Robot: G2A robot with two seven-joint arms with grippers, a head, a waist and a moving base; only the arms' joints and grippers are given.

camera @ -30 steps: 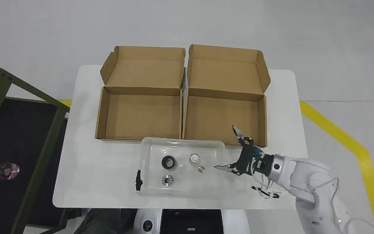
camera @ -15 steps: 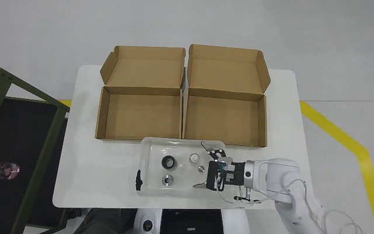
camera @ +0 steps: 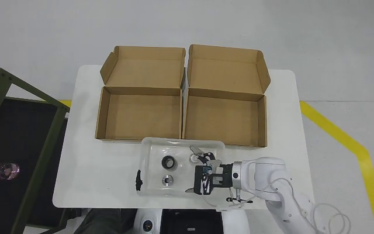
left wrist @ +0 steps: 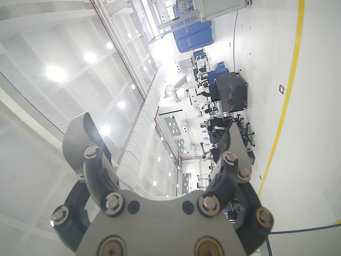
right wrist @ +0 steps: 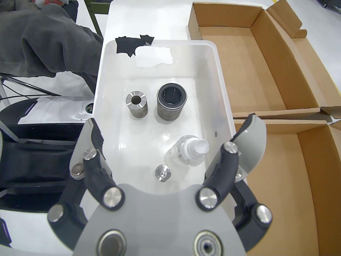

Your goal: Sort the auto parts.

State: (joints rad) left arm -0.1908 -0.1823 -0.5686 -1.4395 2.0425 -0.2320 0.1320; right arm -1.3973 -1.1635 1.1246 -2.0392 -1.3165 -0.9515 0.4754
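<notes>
Right gripper [camera: 196, 171] spread wide; I have it hovering over translucent white plastic tray [right wrist: 221, 81] at near edge of white table [camera: 87, 146]. Mid-tray, side by side: black-rimmed steel cylindrical bearing [right wrist: 170, 102], grey bored metal bushing [right wrist: 136, 104]. White plastic fitting [right wrist: 190, 149] and small silver stud [right wrist: 162, 173] sit below gripper. Open brown cardboard boxes [camera: 140, 117] behind tray, toward far edge. Left gripper [left wrist: 155, 126] spread too.

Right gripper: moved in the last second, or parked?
Yes. Judged against the clear bin in the top view, the right gripper has shifted from outside the bin's end to above its inside, fingers spread open.
</notes>
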